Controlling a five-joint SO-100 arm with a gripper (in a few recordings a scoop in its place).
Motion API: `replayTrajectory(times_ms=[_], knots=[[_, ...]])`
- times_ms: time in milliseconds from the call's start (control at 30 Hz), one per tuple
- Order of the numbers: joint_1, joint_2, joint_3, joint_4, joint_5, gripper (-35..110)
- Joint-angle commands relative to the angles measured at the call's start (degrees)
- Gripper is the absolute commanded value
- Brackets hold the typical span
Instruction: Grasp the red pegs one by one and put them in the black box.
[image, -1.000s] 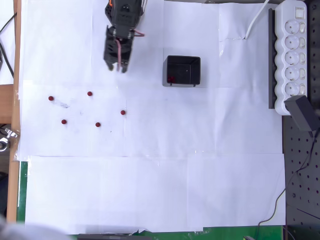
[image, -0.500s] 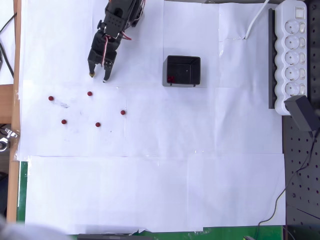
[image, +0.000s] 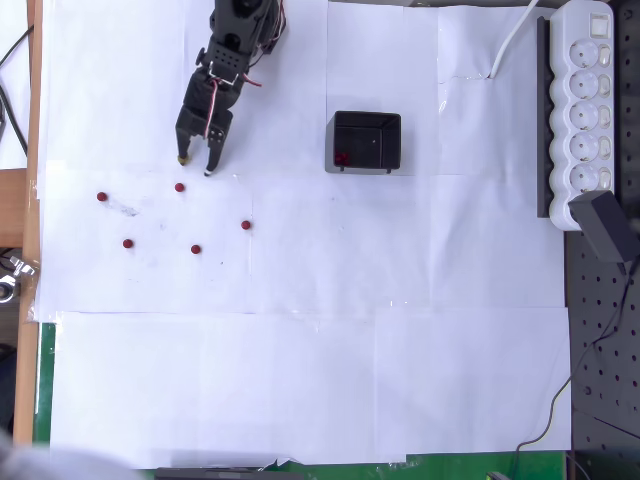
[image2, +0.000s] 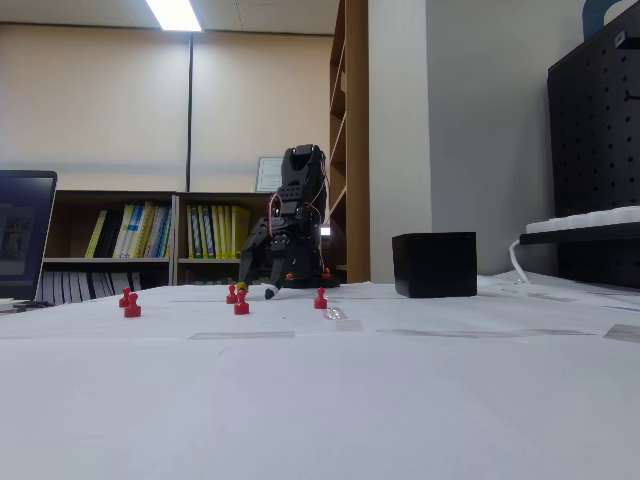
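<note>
Several small dark-red pegs stand on the white paper at the left of the overhead view. The closest one to my gripper is a peg; others are at the far left and to the right. My gripper is open, tips down near the paper, just above that closest peg in the overhead view and apart from it. Nothing is between the fingers. The black box stands to the right of the arm, with a red peg lying in its lower left corner.
A long white power strip and a black adapter lie along the right edge, next to a black pegboard. White paper sheets cover the table. The wooden table edge runs down the left.
The arm swung left from beside the box and reached down toward the upper peg. In the last half second the open gripper came slightly closer to it.
</note>
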Motion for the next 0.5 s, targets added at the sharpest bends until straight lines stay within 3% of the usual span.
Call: replayTrajectory(times_ms=[0, 467], knots=[[0.0, 3.16, 4.83, -2.2, -1.23, 17], [1.14, 11.6, 12.66, -4.13, -2.64, 17]])
